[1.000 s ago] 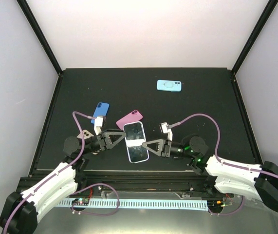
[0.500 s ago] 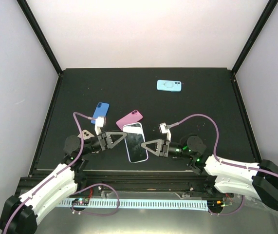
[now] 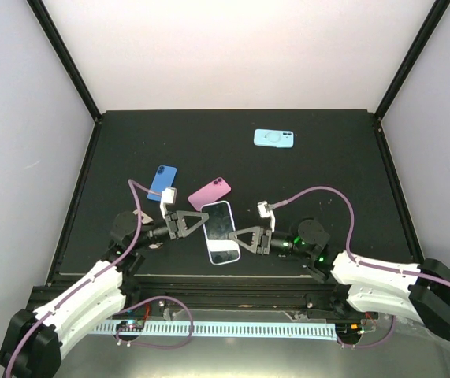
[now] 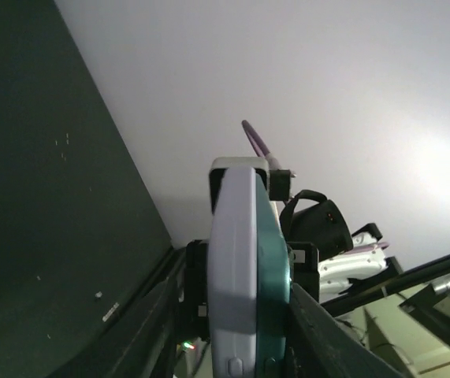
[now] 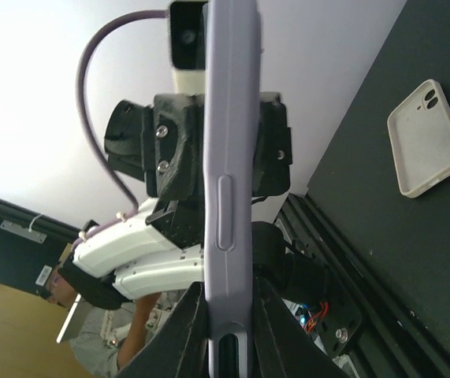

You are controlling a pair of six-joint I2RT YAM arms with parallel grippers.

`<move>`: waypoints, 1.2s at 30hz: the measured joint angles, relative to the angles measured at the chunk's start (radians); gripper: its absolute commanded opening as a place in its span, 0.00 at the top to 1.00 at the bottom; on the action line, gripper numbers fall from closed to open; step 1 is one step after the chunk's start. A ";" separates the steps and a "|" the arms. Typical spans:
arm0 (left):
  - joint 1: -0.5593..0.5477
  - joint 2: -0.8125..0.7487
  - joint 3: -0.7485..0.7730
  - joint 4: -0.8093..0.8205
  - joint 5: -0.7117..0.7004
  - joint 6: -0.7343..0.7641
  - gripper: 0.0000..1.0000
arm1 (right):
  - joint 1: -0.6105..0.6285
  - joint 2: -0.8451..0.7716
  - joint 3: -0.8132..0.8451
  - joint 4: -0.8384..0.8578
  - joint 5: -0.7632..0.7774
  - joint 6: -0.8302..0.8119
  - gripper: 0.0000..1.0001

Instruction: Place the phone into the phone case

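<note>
Both jaws, left and right, grip the phone (image 3: 220, 228) sitting in its lavender case (image 5: 226, 197).

Seen from above and behind the arms, the top camera looks down over the whole table (image 3: 327, 181). Both wrist cameras sit close on the phone (image 3: 220, 232), edge-on by the near edge, facing each other.

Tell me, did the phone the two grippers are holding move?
Yes, a little. The phone slid slightly away from the pink case, which stayed put, toward the near edge of the table.
</note>
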 measured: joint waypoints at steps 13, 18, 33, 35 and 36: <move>0.000 -0.008 -0.009 -0.001 -0.008 -0.025 0.86 | 0.004 -0.049 -0.025 -0.037 -0.007 -0.026 0.83; 0.000 -0.009 -0.010 -0.006 -0.006 -0.020 0.95 | 0.004 -0.049 -0.025 -0.043 -0.010 -0.034 0.74; 0.003 -0.028 0.048 -0.176 -0.003 0.027 0.59 | 0.005 0.010 -0.024 0.011 -0.007 -0.022 0.88; 0.003 -0.043 0.048 -0.181 -0.003 0.025 0.59 | 0.005 0.013 -0.024 0.024 -0.010 -0.015 0.88; 0.003 -0.051 0.048 -0.181 -0.003 0.021 0.59 | 0.005 0.013 -0.024 0.031 -0.012 -0.012 0.88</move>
